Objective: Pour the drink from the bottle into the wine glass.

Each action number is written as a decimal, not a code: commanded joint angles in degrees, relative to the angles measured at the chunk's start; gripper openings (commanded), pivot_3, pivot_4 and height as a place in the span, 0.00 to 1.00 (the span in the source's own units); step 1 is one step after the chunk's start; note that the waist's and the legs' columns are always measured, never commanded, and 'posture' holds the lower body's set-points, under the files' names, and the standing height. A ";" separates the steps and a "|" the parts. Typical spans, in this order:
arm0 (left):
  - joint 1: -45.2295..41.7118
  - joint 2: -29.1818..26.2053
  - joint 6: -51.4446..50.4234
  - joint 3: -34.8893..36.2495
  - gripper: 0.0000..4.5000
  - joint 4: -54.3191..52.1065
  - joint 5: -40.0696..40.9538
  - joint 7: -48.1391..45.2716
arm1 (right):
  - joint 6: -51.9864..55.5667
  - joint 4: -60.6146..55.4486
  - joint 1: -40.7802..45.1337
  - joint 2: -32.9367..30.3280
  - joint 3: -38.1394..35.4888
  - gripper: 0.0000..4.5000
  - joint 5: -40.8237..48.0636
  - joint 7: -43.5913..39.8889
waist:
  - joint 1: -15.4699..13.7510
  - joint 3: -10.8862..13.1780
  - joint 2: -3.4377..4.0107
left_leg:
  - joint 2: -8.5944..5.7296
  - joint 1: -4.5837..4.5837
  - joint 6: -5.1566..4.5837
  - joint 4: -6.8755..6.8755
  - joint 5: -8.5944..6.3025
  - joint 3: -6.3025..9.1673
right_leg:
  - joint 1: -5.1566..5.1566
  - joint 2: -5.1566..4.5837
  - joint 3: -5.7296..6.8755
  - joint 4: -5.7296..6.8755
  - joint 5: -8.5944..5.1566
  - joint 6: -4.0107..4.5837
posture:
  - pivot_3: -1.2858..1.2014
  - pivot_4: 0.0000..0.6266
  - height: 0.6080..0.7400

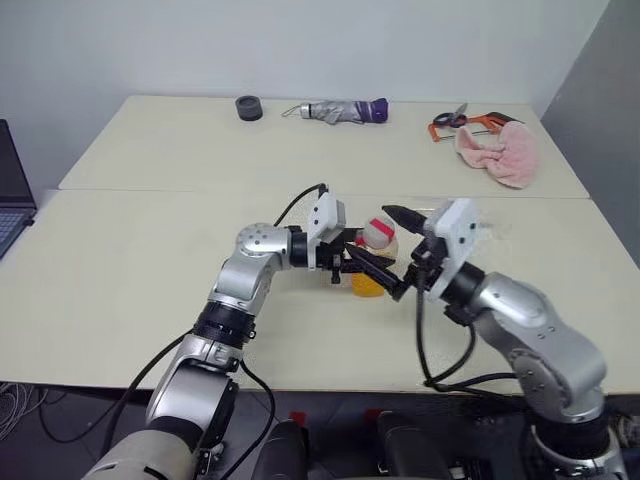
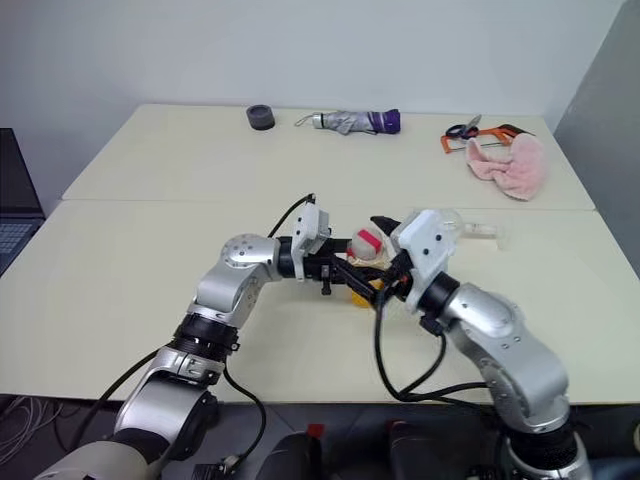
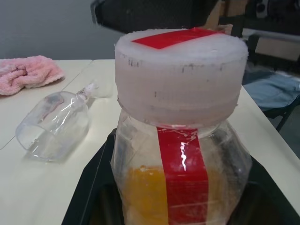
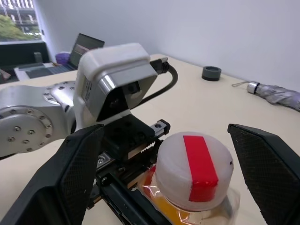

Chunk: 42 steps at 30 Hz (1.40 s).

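Note:
My left gripper (image 1: 358, 266) is shut on the body of the bottle (image 3: 180, 140), holding it upright just above the table. The bottle is clear plastic with a red strip label and a white cap (image 4: 194, 171) crossed by a red strip. The orange-yellow drink (image 3: 143, 192) fills its lower part. My right gripper (image 4: 164, 131) is open, with one black finger on each side of the cap and not touching it. The wine glass (image 3: 54, 126) lies on its side on the table beyond the bottle, empty, its stem (image 2: 482, 233) pointing away.
At the far side of the table are a black tape roll (image 1: 248, 107), a folded grey-purple umbrella (image 1: 345, 110), dark-handled scissors (image 1: 455, 122) and a pink towel (image 1: 505, 155). A laptop (image 1: 10, 190) sits at the left edge. A seam (image 1: 150, 190) joins the two tables.

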<state>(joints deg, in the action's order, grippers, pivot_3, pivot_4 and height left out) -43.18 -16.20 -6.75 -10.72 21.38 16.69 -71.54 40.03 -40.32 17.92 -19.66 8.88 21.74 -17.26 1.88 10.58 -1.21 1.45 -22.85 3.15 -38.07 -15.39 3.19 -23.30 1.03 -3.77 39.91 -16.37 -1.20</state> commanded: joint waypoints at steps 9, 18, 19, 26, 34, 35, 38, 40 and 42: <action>-2.86 1.05 2.92 1.52 0.42 1.12 0.90 -0.61 | -3.45 1.40 -1.15 3.92 -0.96 0.88 -3.56 2.97 | 0.00 0.00 0.00 | -0.01 -0.01 0.00 0.02 0.00 -0.01 | 0.00 -0.02 -0.01 -0.02 0.00 0.00 | 0.52 0.24 1.00; -2.43 0.61 2.66 1.68 0.42 0.40 1.09 -0.46 | -4.82 1.79 -0.78 3.17 -0.44 0.43 -0.36 -3.10 | 0.01 0.00 0.00 | -0.01 -0.01 -0.01 0.02 0.00 0.00 | 0.00 -0.01 0.00 -0.02 0.00 0.00 | 0.52 0.24 1.00; -2.30 0.47 2.60 1.70 0.42 0.27 1.15 -0.59 | -5.57 2.19 -0.47 2.45 -0.09 0.43 0.32 -5.33 | 0.01 0.00 0.00 | -0.01 -0.01 -0.01 0.02 0.00 0.00 | 0.00 -0.01 0.00 -0.02 0.00 0.00 | 0.52 0.24 1.00; -2.68 -1.28 1.08 1.51 0.42 -0.72 2.60 -4.96 | -10.06 16.50 12.44 -12.32 -0.13 0.43 6.98 -36.49 | 0.15 0.05 0.05 | -0.04 0.01 -0.02 -0.01 -0.01 -0.08 | 0.00 -0.01 -0.03 -0.02 0.01 -0.01 | 0.52 0.24 1.00; -2.39 -1.92 0.53 1.95 0.42 -1.31 2.58 -4.58 | -9.45 25.92 16.99 -14.14 -5.37 0.50 8.65 -38.31 | -0.02 0.05 0.05 | 0.02 -0.06 -0.04 0.06 -0.01 0.06 | -0.01 -0.02 0.10 -0.06 -0.02 0.06 | 0.52 0.24 1.00; -2.19 -1.72 0.38 2.13 0.42 -1.30 2.54 -3.90 | -8.56 23.39 14.99 -13.44 -7.65 0.58 9.75 -35.47 | -0.06 0.05 0.05 | 0.00 -0.06 -0.03 0.06 -0.01 0.04 | -0.02 -0.05 0.09 -0.06 -0.02 0.06 | 0.52 0.24 1.00; -1.87 -1.43 0.13 2.30 0.42 -1.34 2.41 -2.72 | -5.16 12.47 8.97 -10.90 -11.77 0.78 12.98 -26.87 | -0.28 0.05 0.04 | 0.03 -0.13 -0.03 0.03 -0.01 0.08 | -0.04 -0.18 0.08 -0.06 -0.02 0.05 | 0.52 0.24 1.00; -1.97 -1.23 0.18 2.37 0.42 -1.04 2.20 -2.37 | -3.33 6.01 5.64 -8.11 -11.97 0.87 12.83 -19.92 | -0.22 0.05 0.04 | 0.03 -0.14 -0.03 0.04 -0.01 0.08 | -0.04 -0.21 0.06 -0.05 -0.02 0.04 | 0.52 0.24 1.00; -2.29 -0.95 0.47 2.29 0.42 -0.33 1.80 -2.24 | -2.79 1.07 2.35 -5.59 -8.67 0.87 7.76 -12.78 | -0.12 0.05 0.04 | 0.02 -0.09 -0.03 0.03 -0.01 0.07 | -0.04 -0.19 0.04 -0.01 -0.03 0.03 | 0.52 0.24 1.00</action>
<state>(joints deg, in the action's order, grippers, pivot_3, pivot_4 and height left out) -44.14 -17.50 -7.08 -9.06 22.18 17.83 -74.09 36.85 -34.51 21.09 -25.95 -0.68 31.55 -35.21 1.76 10.63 -1.17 1.46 -22.93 3.12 -38.04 -15.40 3.26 -23.33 0.89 -3.73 39.92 -16.40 -1.17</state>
